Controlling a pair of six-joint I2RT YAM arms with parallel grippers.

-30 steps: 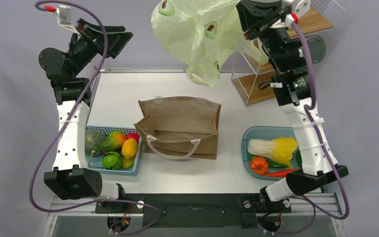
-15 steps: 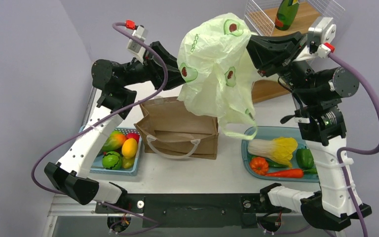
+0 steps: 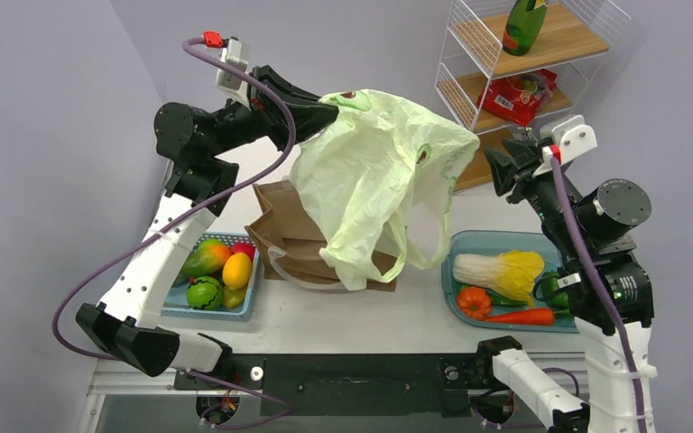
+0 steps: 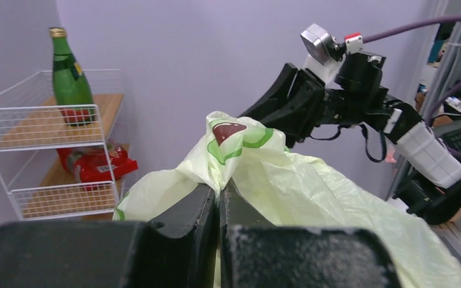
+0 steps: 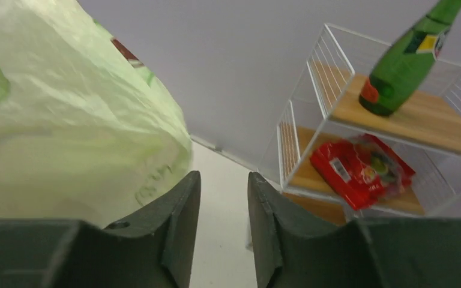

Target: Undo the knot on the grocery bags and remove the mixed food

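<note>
Top view: the left gripper [image 3: 330, 106] is pinching the pale green plastic bag [image 3: 370, 180], which is hanging over the brown paper bag [image 3: 281, 225] at the worktop centre. Half a second earlier the right gripper [image 3: 494, 168] was gripping it too; it is now standing clear.

Left wrist view: avocado prints [image 4: 237, 133] are showing on the bag.

Right wrist view: the fingers are sitting slightly spread, holding nothing. The bag lettering and the bottle [image 5: 403, 66] label are too blurred to read.

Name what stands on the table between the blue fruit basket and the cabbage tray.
The brown paper bag stands there, with the pale green plastic bag hanging over it from the left end effector; the top view shows this.
</note>
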